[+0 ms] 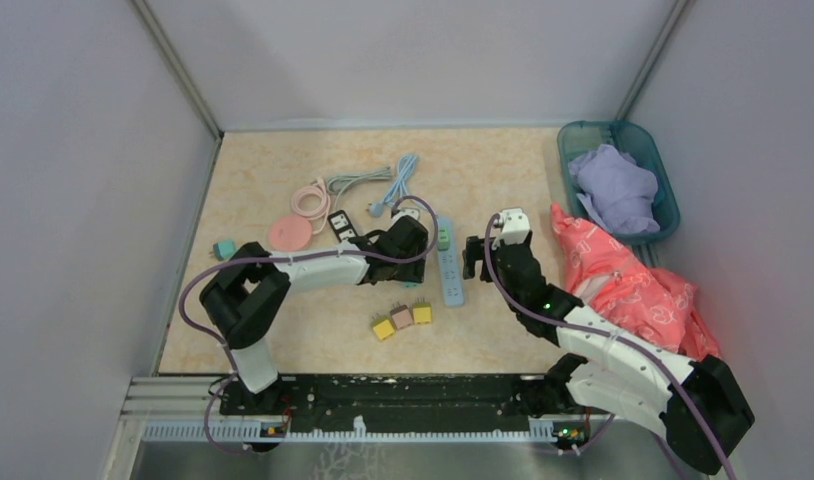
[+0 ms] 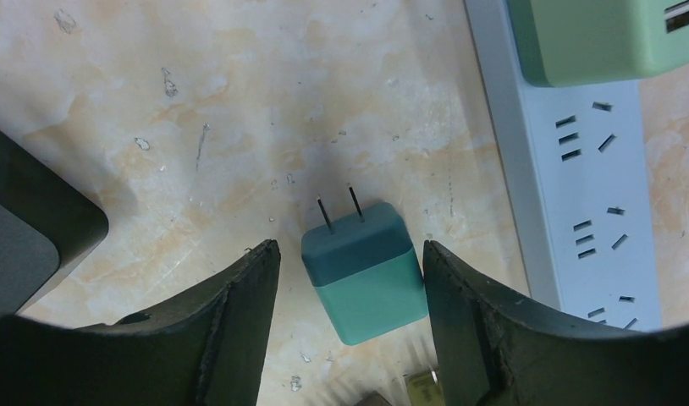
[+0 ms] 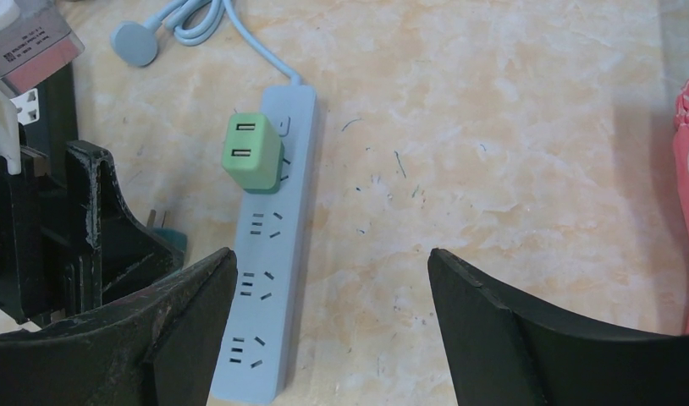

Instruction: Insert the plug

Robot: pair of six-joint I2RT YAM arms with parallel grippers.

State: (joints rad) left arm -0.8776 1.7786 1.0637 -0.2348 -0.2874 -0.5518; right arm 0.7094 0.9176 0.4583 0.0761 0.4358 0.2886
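Top view: the left gripper (image 1: pixel 411 255) sits low on the table (image 1: pixel 503 175), just left of the power strip (image 1: pixel 450 272). The right gripper (image 1: pixel 470 260) is close on the strip's right side. A green adapter (image 1: pixel 444 238) sits in the strip's far end. Three small cubes (image 1: pixel 402 318) lie near the strip, toward the arm bases. Left wrist: the teal plug (image 2: pixel 364 269) lies flat on the table between the fingers (image 2: pixel 239 313), prongs pointing away from the wrist. The jaws are apart and straddle it, with a clear gap on one side and the other finger just beside it; contact cannot be told. The strip (image 2: pixel 595 169) runs along the right. Right wrist: the right gripper (image 3: pixel 331 254) is spread wide with nothing clamped, the strip (image 3: pixel 269 254) under its left finger and the adapter (image 3: pixel 252 152) upright in the strip.
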